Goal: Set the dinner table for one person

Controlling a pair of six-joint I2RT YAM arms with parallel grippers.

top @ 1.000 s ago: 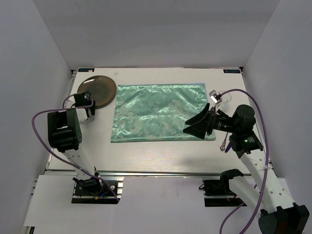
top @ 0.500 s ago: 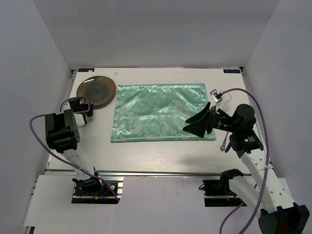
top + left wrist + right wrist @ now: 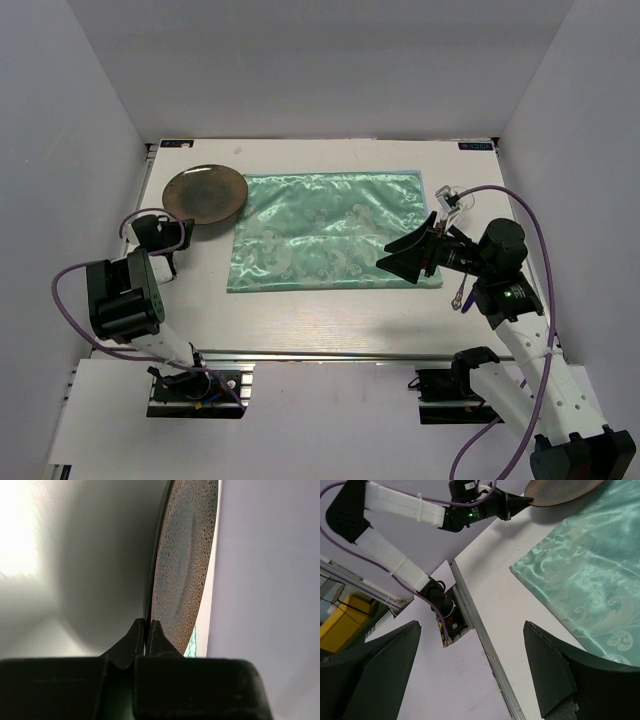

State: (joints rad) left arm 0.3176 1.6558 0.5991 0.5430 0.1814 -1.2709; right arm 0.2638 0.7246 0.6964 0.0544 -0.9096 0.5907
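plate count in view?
1. The brown plate sits at the table's far left, by the green mat's far-left corner, its near rim pinched in the left gripper. The right arm may hide more.

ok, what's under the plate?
The plate, pinched at its near rim by the left gripper, overlaps the dinner table and the mat's far-left corner; anything directly beneath is hidden.

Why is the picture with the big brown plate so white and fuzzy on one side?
Left wrist view: glare whites out the upper left, and everything beside the close-up plate is blurry. Top view: the green mat shines in patches. Right wrist view: the right claw's fingers look dark and soft.
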